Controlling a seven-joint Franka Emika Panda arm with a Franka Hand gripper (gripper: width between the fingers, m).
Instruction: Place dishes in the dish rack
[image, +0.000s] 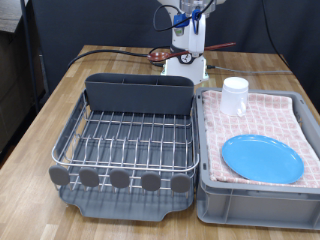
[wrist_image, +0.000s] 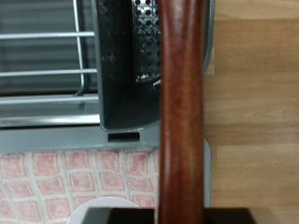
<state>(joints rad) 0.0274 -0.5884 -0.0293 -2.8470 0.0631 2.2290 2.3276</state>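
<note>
**Wooden spoon at the gripper above the rack's far end; plate and cup in the tub**

At the far end of the wooden tabletop (image: 40, 130), near the exterior view's top, the white robot arm's gripper (image: 190, 48) hangs just beyond the tall grey trough (image: 138, 95) of the dish rack. A brown wooden spoon (wrist_image: 182, 103) runs straight through the middle of the wrist view, its handle filling the picture from one edge to the other and passing into the dark base of the hand. The gripper is closed on the handle. In the exterior view the spoon can be made out clearly against the arm.

The chrome wire grid rack (image: 130, 140) sits on its dark grey plastic tray (image: 125, 195) at the exterior view's left and centre. Its wires carry no dishes. The wrist view shows the perforated inner wall of the trough just beside the spoon handle, with the rack's wires to one side.

The grey rectangular tub (image: 255, 195), lined with pink-and-white checkered cloth (image: 265, 115), stands touching or just beside the rack on the exterior view's right. A round flat light-blue plate (image: 261, 158) lies flat on the cloth at the near end. A small white cylindrical cup (image: 235, 95) stands upside down on the cloth at the far end, well apart from the plate.
</note>
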